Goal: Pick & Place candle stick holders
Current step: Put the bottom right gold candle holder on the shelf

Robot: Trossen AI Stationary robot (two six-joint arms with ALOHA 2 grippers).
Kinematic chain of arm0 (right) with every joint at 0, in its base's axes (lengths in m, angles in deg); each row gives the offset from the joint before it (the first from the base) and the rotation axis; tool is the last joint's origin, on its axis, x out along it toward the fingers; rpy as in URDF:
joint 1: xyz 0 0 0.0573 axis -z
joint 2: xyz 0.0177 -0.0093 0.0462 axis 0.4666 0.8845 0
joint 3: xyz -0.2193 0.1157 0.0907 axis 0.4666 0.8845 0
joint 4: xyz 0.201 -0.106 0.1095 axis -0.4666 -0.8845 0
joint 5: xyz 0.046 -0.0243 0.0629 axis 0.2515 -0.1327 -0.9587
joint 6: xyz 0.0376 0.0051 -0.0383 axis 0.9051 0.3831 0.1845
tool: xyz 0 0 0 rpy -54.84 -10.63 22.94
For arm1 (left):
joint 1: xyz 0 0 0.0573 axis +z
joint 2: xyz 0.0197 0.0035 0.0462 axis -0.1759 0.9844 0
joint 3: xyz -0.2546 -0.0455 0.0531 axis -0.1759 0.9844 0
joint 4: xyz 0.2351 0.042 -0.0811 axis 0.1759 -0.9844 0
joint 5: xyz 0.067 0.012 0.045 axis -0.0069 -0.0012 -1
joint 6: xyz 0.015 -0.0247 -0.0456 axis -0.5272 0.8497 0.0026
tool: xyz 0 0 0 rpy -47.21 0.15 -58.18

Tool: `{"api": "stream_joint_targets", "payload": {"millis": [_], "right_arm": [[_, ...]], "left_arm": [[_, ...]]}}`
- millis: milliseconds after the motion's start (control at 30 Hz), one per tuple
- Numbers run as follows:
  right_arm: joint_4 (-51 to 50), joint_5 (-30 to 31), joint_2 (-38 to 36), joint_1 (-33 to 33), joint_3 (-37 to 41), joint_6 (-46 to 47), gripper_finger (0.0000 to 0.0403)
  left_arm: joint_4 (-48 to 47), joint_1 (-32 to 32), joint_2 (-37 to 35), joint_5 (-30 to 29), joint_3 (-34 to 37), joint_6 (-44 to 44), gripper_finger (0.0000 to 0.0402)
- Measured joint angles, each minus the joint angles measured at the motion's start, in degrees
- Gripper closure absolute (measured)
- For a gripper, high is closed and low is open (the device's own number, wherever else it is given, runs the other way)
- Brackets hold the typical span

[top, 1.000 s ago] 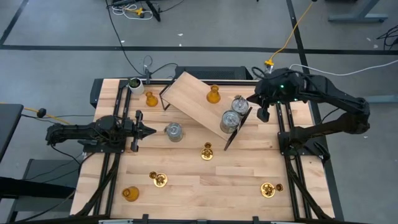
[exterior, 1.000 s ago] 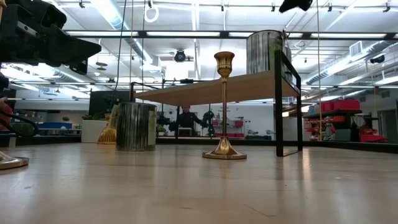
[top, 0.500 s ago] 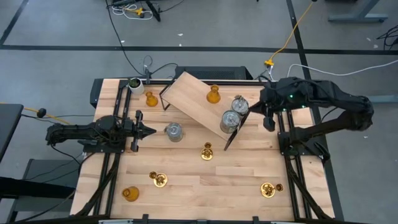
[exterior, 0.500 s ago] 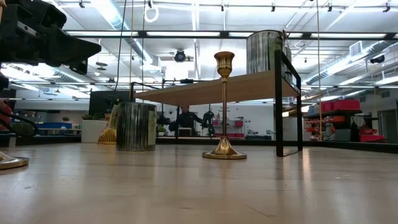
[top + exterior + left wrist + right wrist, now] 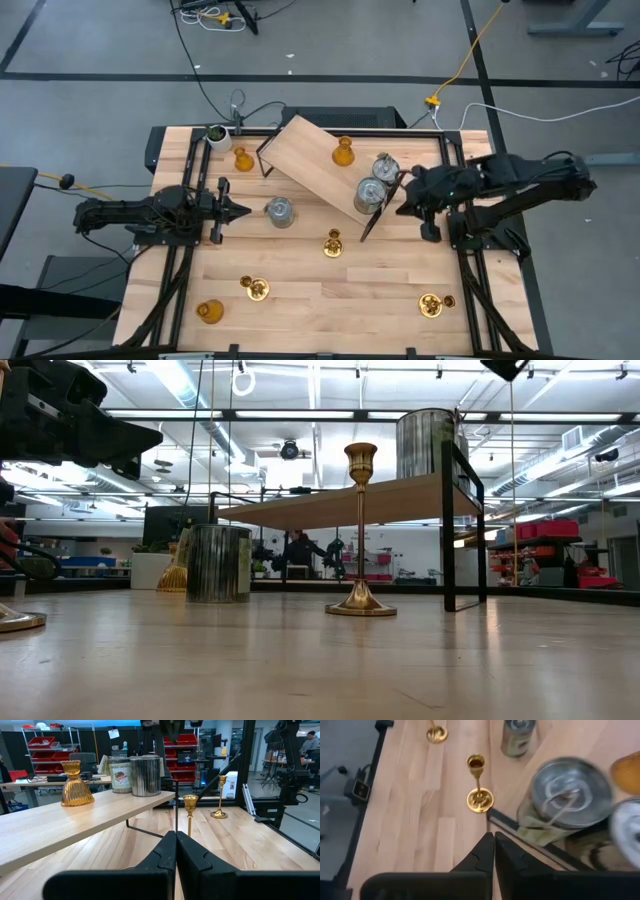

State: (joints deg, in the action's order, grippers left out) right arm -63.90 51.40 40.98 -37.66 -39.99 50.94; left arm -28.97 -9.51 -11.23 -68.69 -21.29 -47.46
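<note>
A raised wooden shelf [image 5: 315, 160] carries an amber glass holder [image 5: 344, 152] and two silver cylinders [image 5: 386, 166] [image 5: 369, 194]. On the table stand a third silver cylinder [image 5: 280, 211], three brass sticks [image 5: 333, 243] [image 5: 256, 288] [image 5: 432, 304] and two more amber holders [image 5: 242, 158] [image 5: 208, 312]. My right gripper [image 5: 493, 840] is shut and empty, hanging above the shelf's right end [image 5: 408, 205] and slanting down toward the middle brass stick [image 5: 479, 785]. My left gripper [image 5: 243, 211] waits shut at the table's left, level, beside the lone silver cylinder.
A white pot with a green plant [image 5: 216, 134] stands at the far left corner. The shelf's black frame leg [image 5: 375, 218] reaches the table just below my right gripper. Open wood lies between the brass sticks near the front edge. A person [image 5: 297, 550] shows far off in the room.
My right gripper has swung from the far right of the table toward the near edge and sunk lower, tipping further downward, its fingers staying shut. No holder has moved.
</note>
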Motion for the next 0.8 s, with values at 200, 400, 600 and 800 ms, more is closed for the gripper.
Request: {"api": "stream_joint_targets", "payload": {"millis": [200,400,600,800], "right_arm": [[3.7,0.0,-0.2,-4.0,5.7,2.1,0.0385],[5.7,0.0,-0.2,-7.0,7.2,4.8,0.0385],[5.9,0.2,-0.2,-10.2,7.2,5.7,0.0385],[6.4,0.2,-0.2,-15.3,7.2,2.6,0.0385]], "left_arm": [[0.0,0.0,0.0,0.0,0.0,0.0,0.039],[0.0,0.0,0.0,0.0,0.0,0.0,0.039],[0.0,0.0,0.0,0.0,0.0,0.0,0.039],[0.0,0.0,0.0,0.0,0.0,0.0,0.039]]}}
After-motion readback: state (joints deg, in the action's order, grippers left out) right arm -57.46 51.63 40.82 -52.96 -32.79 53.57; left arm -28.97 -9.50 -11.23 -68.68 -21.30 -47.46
